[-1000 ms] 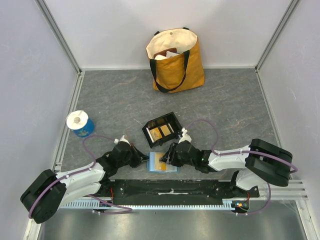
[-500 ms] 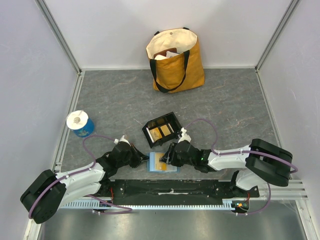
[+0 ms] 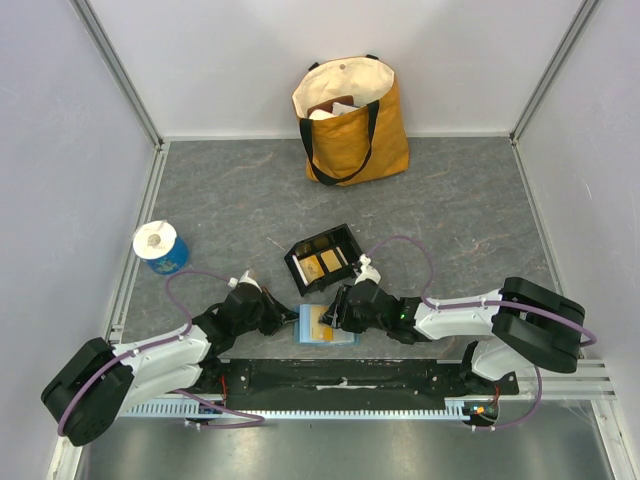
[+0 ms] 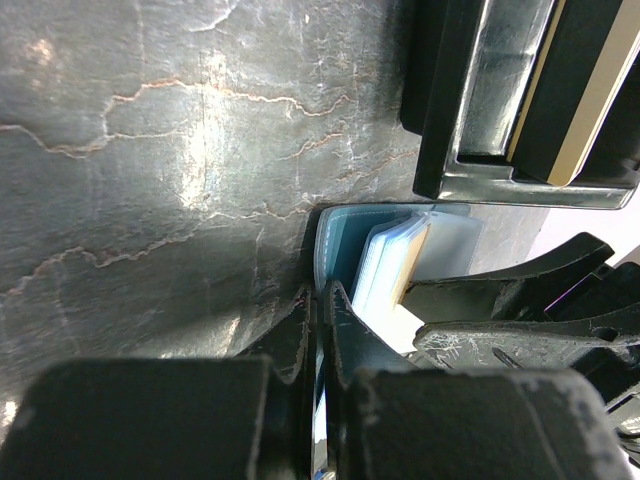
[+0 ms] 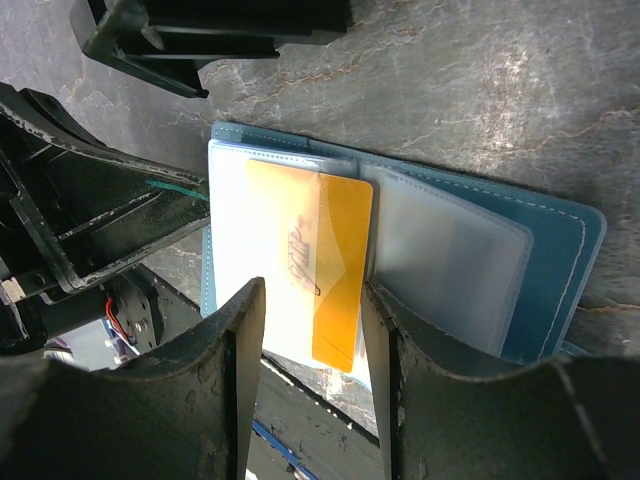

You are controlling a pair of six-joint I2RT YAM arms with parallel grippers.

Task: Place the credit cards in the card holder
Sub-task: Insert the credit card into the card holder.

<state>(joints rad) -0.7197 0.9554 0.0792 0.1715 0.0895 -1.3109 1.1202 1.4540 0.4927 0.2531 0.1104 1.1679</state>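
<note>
The teal card holder (image 3: 345, 337) lies open near the table's front edge, its clear sleeves (image 5: 450, 260) facing up. My left gripper (image 4: 322, 295) is shut on the holder's left cover edge (image 4: 345, 240). My right gripper (image 5: 312, 290) is part open across the short width of an orange credit card (image 5: 335, 260). The card's far end is tucked into a sleeve and its near end lies on the holder. In the top view the left gripper (image 3: 291, 320) and right gripper (image 3: 336, 312) meet over the holder. Two more tan credit cards (image 3: 322, 264) lie in the black tray (image 3: 296, 268).
The black tray sits just behind the card holder, close to both grippers (image 4: 470, 170). A mustard and cream tote bag (image 3: 350, 118) stands at the back wall. A blue and white roll (image 3: 160, 247) stands at the left. The arms' base rail (image 3: 340, 380) runs right in front of the holder.
</note>
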